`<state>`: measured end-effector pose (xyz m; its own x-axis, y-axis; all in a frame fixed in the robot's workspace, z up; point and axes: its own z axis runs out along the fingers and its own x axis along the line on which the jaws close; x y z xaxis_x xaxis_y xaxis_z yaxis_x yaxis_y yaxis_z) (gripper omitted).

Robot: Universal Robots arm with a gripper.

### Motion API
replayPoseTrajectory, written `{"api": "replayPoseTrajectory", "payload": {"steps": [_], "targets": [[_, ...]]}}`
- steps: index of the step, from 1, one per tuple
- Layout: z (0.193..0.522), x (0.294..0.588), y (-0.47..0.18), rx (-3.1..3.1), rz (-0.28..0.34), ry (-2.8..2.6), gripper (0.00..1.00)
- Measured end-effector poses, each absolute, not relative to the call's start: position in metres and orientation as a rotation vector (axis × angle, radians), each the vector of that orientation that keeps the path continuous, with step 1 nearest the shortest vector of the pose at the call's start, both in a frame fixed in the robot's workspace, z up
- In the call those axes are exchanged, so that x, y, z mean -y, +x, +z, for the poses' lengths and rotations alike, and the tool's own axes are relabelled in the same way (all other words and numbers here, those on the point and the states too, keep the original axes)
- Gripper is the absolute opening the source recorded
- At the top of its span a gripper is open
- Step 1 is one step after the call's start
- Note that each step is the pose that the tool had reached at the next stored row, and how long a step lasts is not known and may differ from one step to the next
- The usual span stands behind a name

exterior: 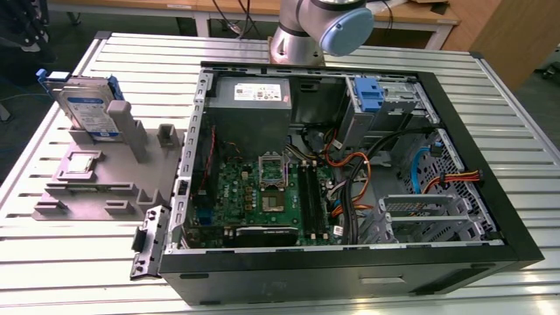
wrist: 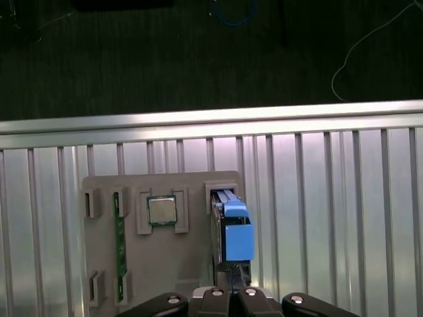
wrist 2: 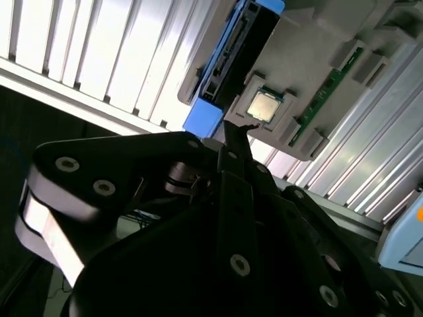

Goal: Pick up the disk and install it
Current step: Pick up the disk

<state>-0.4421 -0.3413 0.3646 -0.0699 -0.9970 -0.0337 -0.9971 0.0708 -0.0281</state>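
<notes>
disk (exterior: 88, 108) upright in grey fixture (exterior: 92, 189) on bench (exterior: 70, 262), exterior view's left of open PC case (exterior: 503, 216) | gripper (wrist 2: 233, 131) apart from it, fingers pressed together, empty | risk, I'd judge: an off-centre approach could tip the disk or strike the neighbouring CPU (wrist: 162, 211)

A robotics lab. A ribbed aluminium bench (exterior: 79, 262) carries an opened black computer tower (exterior: 332, 279), with a grey robot arm (exterior: 302, 33) standing beside it.
</notes>
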Motion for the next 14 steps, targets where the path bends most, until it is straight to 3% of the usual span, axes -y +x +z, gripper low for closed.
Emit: {"api": "replayPoseTrajectory", "payload": {"steps": [6, 14], "targets": [[0.3624, 0.3411, -0.4420, -2.286, 0.062, -2.129, 0.10], [0.3544, 0.3411, -0.4418, -2.285, 0.060, -2.127, 0.10]]}}
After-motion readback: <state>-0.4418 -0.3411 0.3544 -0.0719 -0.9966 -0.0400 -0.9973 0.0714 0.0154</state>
